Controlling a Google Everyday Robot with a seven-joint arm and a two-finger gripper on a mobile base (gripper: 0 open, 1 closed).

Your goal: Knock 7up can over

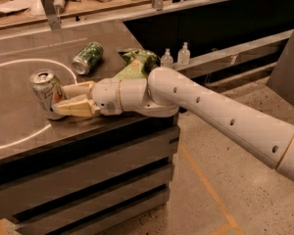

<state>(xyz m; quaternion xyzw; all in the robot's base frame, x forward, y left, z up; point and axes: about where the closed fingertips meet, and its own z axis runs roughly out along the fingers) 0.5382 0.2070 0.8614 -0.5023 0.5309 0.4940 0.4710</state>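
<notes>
- The gripper [61,99] lies low over the tabletop, pointing left, with its two cream fingers [77,108] spread apart rather than closed.
- Both fingertips reach the right side of the 7up can [45,93]. One finger sits higher and behind, and the other is lower, across the front of the can's base.
- The 7up can stands near the front left of the table [19,146], its silver top leaning slightly left, away from the gripper.
- It rests just inside a white circle line [10,62] drawn on the dark tabletop.
- The white arm [220,116] runs from the wrist back to the right, crossing the table's front right corner.
- Behind the wrist lies a green snack bag [137,62], partly hidden by the arm.
- A dark-green can [87,58] lies on its side farther back, well apart from the 7up can.
- Two small clear bottles [167,58] stand on a ledge just beyond the table's right edge.
</notes>
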